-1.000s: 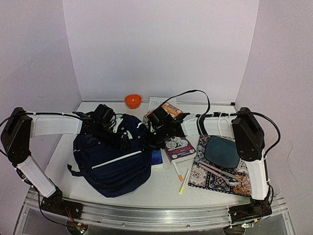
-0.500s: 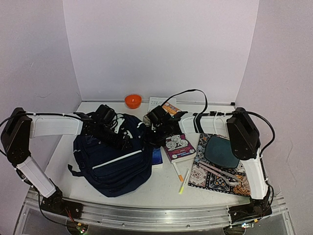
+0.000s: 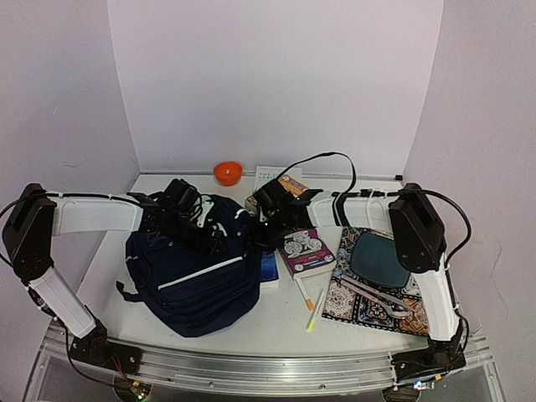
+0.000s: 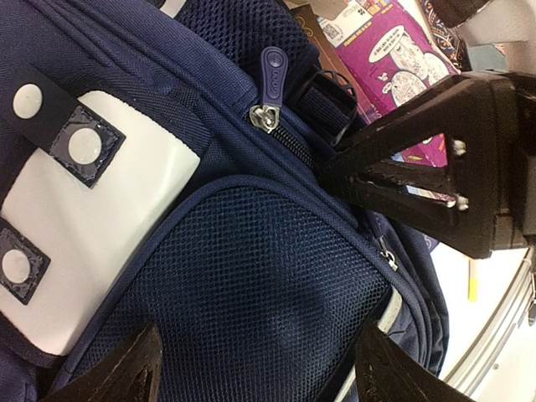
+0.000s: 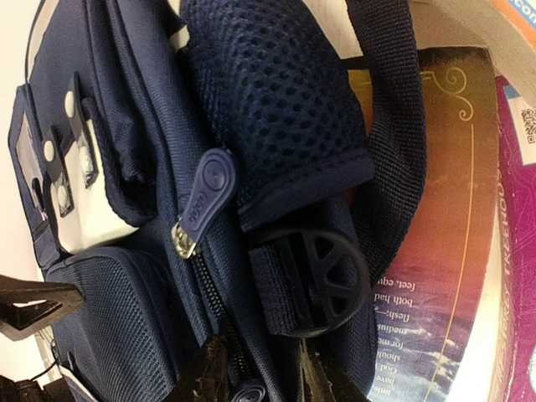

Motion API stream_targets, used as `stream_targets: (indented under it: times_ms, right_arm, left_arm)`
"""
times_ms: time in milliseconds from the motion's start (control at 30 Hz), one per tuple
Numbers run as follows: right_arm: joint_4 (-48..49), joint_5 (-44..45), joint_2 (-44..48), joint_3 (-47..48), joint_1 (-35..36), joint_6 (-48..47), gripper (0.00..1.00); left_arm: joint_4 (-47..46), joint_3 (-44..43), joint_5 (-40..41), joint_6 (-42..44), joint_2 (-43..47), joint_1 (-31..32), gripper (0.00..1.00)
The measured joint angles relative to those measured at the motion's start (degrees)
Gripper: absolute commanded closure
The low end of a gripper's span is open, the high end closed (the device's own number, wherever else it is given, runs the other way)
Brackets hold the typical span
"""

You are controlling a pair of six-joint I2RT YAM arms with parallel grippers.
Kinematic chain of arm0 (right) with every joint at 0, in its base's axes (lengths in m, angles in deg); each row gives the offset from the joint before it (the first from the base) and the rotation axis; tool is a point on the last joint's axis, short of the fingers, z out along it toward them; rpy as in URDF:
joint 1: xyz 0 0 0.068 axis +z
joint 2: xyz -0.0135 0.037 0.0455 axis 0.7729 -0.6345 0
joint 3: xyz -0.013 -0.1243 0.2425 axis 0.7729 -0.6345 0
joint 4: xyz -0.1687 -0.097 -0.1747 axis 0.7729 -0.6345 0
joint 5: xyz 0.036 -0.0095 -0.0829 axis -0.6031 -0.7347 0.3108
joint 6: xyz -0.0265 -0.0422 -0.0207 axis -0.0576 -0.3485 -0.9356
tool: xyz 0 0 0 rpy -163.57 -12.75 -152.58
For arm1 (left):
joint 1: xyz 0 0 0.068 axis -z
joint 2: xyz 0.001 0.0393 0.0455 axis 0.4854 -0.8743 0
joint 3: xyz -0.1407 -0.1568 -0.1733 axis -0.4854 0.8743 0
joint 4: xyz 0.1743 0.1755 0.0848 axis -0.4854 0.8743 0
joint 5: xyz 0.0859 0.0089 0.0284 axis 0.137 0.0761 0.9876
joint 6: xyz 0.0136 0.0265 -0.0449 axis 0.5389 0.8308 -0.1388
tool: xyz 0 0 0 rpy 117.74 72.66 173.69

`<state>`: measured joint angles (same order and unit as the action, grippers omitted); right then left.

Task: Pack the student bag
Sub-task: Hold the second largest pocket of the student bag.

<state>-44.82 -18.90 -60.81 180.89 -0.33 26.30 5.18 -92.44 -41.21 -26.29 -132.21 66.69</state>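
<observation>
The navy student bag lies flat on the table left of centre, zip closed. My left gripper hovers open over its mesh pocket, jaws wide apart. My right gripper is at the bag's right edge. In the right wrist view its jaws stand narrowly closed on the zip line, with a small zip pull between them, just below a round black buckle. A larger blue zip pull lies above; it also shows in the left wrist view.
A purple book, a blue book and two pens lie right of the bag. A patterned mat holds a dark plate and cutlery. An orange bowl and a white book sit at the back.
My right gripper has shifted slightly left onto the bag's edge. The left arm and the bag have barely moved.
</observation>
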Motion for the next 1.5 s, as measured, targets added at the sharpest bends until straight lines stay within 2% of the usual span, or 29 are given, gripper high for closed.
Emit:
stream_targets:
  times_ms: [467, 767, 1200, 1500]
  right_arm:
    - [-4.0, 4.7, 3.4, -2.2, 0.9, -2.7, 0.69]
    - [-5.3, 4.8, 4.9, -1.5, 1.1, -3.8, 0.68]
    - [-5.5, 2.0, 4.9, 1.5, 1.8, 0.5, 0.76]
    - [-5.6, 0.5, 2.1, 1.5, 2.2, 3.6, 0.73]
  left_arm:
    - [-0.8, 0.0, 0.1, -1.3, -0.8, 0.2, 0.22]
    - [-0.9, 0.0, 1.5, -1.3, -0.8, 0.5, 0.22]
    - [-1.0, 0.0, 1.7, -1.3, -0.8, 0.6, 0.23]
    - [-1.1, 0.0, 1.7, -1.3, -1.1, 0.6, 0.22]
